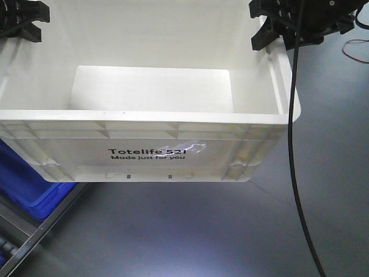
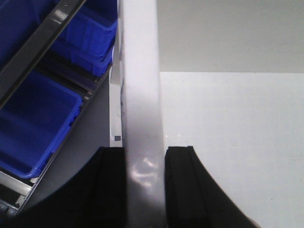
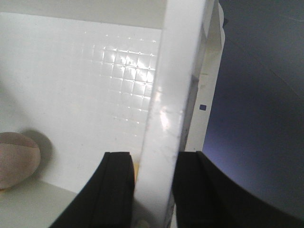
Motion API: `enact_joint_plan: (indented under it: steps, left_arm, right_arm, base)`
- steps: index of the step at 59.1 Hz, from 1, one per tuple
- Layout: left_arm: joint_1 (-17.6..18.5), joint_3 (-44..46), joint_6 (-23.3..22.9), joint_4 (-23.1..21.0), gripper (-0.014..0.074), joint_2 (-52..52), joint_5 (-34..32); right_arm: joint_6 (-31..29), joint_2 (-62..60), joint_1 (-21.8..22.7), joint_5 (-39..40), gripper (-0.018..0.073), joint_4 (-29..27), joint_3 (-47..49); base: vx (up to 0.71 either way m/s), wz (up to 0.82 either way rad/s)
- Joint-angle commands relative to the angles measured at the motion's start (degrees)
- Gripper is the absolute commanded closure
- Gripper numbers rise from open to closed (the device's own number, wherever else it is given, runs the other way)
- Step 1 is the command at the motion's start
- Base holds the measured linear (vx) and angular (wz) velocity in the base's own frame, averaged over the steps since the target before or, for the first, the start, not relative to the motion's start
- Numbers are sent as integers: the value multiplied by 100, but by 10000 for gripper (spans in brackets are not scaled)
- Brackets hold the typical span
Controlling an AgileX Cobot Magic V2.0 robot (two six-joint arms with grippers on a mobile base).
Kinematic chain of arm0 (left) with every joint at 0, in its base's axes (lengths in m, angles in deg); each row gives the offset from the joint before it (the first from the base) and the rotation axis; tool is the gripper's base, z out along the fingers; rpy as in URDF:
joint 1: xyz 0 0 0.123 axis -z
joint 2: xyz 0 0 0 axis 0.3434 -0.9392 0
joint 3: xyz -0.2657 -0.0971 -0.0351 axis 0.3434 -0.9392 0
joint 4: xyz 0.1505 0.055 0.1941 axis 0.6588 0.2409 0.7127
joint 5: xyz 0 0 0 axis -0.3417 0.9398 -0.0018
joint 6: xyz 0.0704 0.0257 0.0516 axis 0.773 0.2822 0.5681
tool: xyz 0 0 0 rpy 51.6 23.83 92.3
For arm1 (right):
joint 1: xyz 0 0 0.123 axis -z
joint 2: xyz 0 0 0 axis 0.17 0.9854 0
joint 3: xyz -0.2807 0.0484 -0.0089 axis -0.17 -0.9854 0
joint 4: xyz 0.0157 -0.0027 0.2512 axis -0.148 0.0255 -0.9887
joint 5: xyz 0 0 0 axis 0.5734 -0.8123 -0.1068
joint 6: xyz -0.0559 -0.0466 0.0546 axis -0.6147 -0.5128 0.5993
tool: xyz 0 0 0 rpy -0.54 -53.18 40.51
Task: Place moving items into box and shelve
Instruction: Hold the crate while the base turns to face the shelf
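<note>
— Where is your box, and which way does it lie?

— Your box (image 1: 69,153) fills most of the front view. Its open top faces up and its long axis runs left to right across you. The printed long side faces the camera, so the short ends point to your arms. Grey floor (image 1: 173,231) shows below and to the right of it.

— What sits beside it?

— Blue bins (image 2: 33,118) lie on your left, under a slanted metal rail (image 2: 42,42). The box's lower left corner overlaps one of them in the front view.

— And your grippers?

— Your left gripper (image 2: 145,154) is clamped on the left short-end rim, one finger inside the wall and one outside. Your right gripper (image 3: 154,159) grips the right end's rim the same way. A black cable (image 1: 294,144) hangs from the right arm, down past the box's right end.

— Anything in the box?

— The right wrist view shows a pale round thing (image 3: 16,159) in a corner; you cannot tell what it is.
</note>
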Motion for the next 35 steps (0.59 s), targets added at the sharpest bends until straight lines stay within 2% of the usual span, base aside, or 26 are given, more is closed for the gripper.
enact_joint_plan:
  steps: [1, 18, 35]
  left_arm:
    - [163, 257, -62, -897, 611, 253, -823]
    - [163, 257, -62, -897, 611, 253, -823]
    - [163, 257, -62, -897, 611, 253, -823]
  right_arm:
    - [-136, -337, -146, 506, 571, -1452, 230]
    - [-136, -337, -146, 506, 571, -1452, 230]
    - [-136, -337, -146, 506, 571, -1452, 230]
  base:
    - [14, 52]
    - [9, 43]
    - [0, 28]
